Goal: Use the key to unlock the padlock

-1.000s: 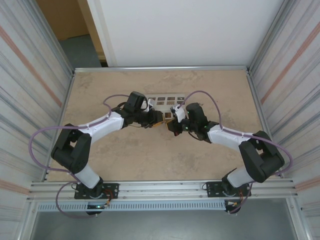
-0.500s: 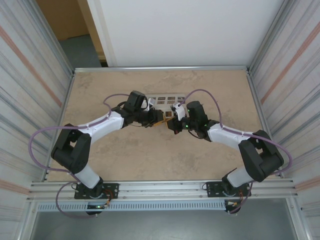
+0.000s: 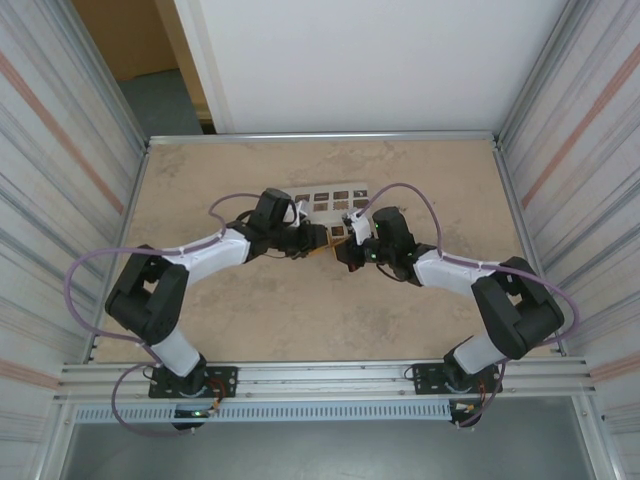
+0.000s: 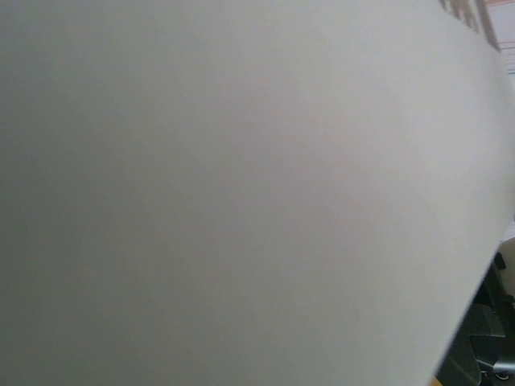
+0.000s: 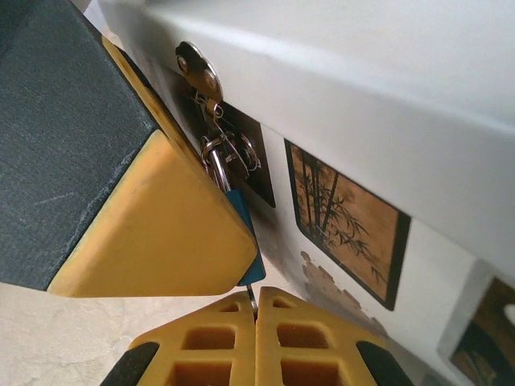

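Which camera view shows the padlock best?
The right wrist view: the padlock is close, its blue body and silvery shackle partly behind a yellow finger pad. In the top external view it is too small to tell between the left hand and right hand. The left wrist view faces a blank pale surface.

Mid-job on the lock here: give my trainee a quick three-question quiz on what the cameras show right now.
1. The padlock hangs from: A) a metal latch on the white box; B) a cable; C) the table edge.
2. True or false: the right claw is wide open.
3. What colour is the padlock's body?
Key: 1 A; 2 false; 3 blue.
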`<state>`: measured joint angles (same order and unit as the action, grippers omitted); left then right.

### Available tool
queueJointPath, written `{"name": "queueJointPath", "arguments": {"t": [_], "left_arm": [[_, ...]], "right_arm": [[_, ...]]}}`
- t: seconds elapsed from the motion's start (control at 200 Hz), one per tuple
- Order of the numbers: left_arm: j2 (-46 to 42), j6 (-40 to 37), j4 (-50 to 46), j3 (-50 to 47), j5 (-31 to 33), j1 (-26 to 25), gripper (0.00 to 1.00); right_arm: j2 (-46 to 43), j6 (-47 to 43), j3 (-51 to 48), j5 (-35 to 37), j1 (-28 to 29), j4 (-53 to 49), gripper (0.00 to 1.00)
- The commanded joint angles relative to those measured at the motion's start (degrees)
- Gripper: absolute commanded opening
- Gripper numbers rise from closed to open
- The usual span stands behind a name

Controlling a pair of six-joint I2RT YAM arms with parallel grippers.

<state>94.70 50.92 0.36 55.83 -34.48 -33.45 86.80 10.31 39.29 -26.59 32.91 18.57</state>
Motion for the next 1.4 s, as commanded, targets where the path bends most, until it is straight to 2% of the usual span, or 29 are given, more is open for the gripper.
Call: {"name": "queueJointPath", "arguments": {"t": [0.0, 0.21, 0.436, 0.526, 0.711, 0.897, 1.117, 1.238, 1.398], "left_arm": [[1.6, 1.5, 3.4, -1.2, -6.4, -2.6, 0.15], [3.2, 2.0, 5.6, -1.9, -5.8, -2.4, 0.24], [2.2, 1.9, 6.1, -3.0, -4.6, -2.0, 0.41], [0.9, 1.5, 5.6, -3.9, -4.0, -1.6, 0.45], [-4.8, 0.6, 3.8, -6.7, -2.5, -0.5, 0.5], [-13.7, 0.9, 3.9, -11.9, 1.0, 1.9, 0.53], [-22.3, 7.2, 15.2, -22.9, 4.9, 2.9, 0.56], [-24.1, 12.3, 24.9, -28.8, 6.1, 2.5, 0.57], [-24.2, 16.1, 32.2, -33.0, 9.3, 0.6, 0.58]], "right_arm": [[1.2, 2.1, -1.2, 2.2, 0.1, 8.2, 0.0], [4.0, 2.6, -3.4, 2.9, 0.0, 8.6, 0.0], [6.2, 3.7, -5.1, 2.9, -0.9, 10.0, 0.0], [6.7, 4.0, -5.8, 2.8, -1.1, 10.4, 0.0], [6.4, 5.1, -6.1, 1.8, -1.5, 9.9, 0.0], [5.4, 7.4, -4.2, -0.2, -1.4, 4.9, 0.0], [5.1, 13.2, -1.8, -1.7, -1.1, -0.2, 0.0], [4.2, 17.2, -0.9, -1.9, -0.8, -2.7, 0.0], [3.5, 20.9, 1.5, -3.6, -0.7, -8.3, 0.0]]}}
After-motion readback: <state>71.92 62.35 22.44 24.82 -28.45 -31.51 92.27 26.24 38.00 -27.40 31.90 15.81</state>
